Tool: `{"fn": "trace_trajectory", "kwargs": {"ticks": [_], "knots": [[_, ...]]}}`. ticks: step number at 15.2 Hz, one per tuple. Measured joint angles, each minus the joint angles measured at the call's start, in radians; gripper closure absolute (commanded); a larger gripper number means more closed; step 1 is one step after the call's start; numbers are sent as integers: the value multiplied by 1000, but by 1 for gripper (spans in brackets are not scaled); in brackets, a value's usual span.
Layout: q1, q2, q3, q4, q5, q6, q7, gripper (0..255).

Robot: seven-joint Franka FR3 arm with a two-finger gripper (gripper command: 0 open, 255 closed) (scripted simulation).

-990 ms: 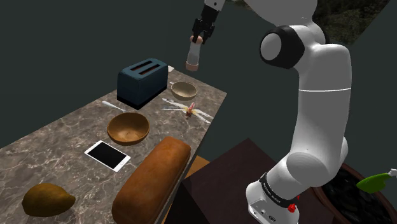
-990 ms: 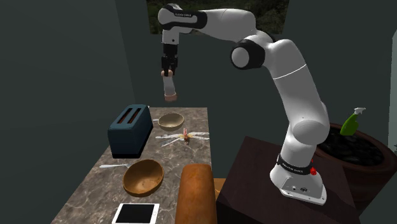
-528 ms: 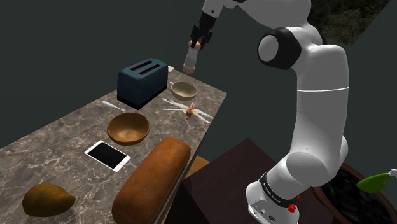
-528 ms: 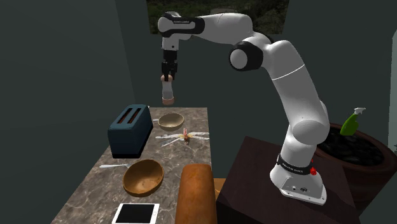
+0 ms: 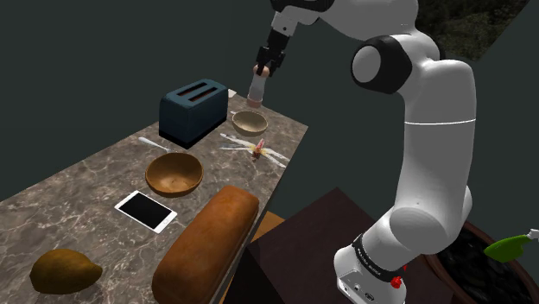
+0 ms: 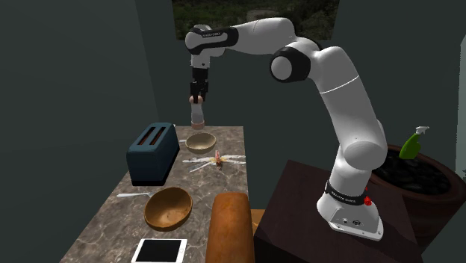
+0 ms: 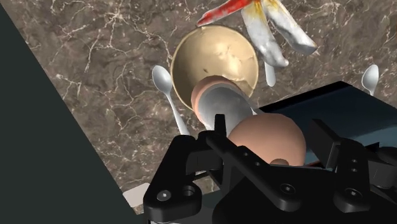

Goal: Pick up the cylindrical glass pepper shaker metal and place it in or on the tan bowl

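Hand [image 5: 263, 69] is pinching pepper shaker [image 5: 256, 90] by its cap, hanging above tan bowl [image 5: 250, 123]; wrist view is revealing a spoon [image 7: 167, 88] beside that bowl.

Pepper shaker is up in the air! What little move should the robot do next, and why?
Probably lower it gently. The gripper clasps the shaker by its top, hanging above the tan bowl, not yet inside. In the wrist view its bottom end overlaps the bowl's rim, so going down should land it there.
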Motion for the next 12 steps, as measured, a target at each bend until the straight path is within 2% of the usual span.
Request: {"fn": "trace_trajectory", "kwargs": {"ticks": [12], "knots": [[15,-1,2,-164,8,158,-34,255]]}}
